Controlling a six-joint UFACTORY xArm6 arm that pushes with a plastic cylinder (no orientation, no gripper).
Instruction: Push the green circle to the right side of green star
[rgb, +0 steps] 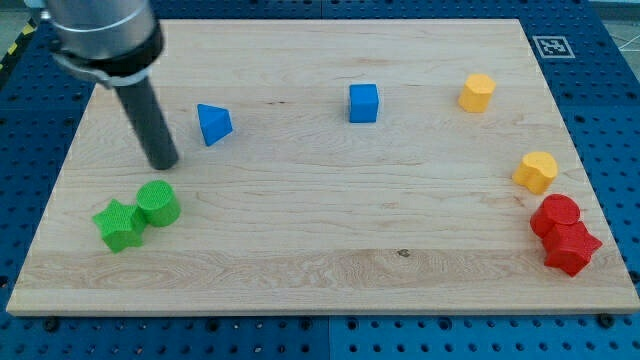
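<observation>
Found the green ridged plastic circle block (158, 203) low at the view's left of the pale wooden board (330, 260), touching the green plastic star block (119, 225) on the star's right and a little toward the view's top. Judged the task nearly met as it lay, wanting at most a small nudge toward the view's bottom to sit squarely on the star's right.

Saw my tip (165, 165), the lower end of the dark straight rod, just above the circle toward the view's top, close to it but apart. Carried no pincer at all on this rig, so nothing to report as wide, narrow or holding; pushing only.

Judged the circle light, stiff and ready to slide on the smooth wood. Expected its round wall to roll off the tip under any off-centre shove, so best met square on the middle of the top-facing side. Reckoned a hard push likely to drag the touching star along too.

Noted elsewhere, well apart: a blue triangle block (213, 124), a blue cube (364, 103), a yellow hexagon-like block (477, 92), a yellow heart (536, 172), and a red circle (556, 214) touching a red star (571, 247) at the view's right.
</observation>
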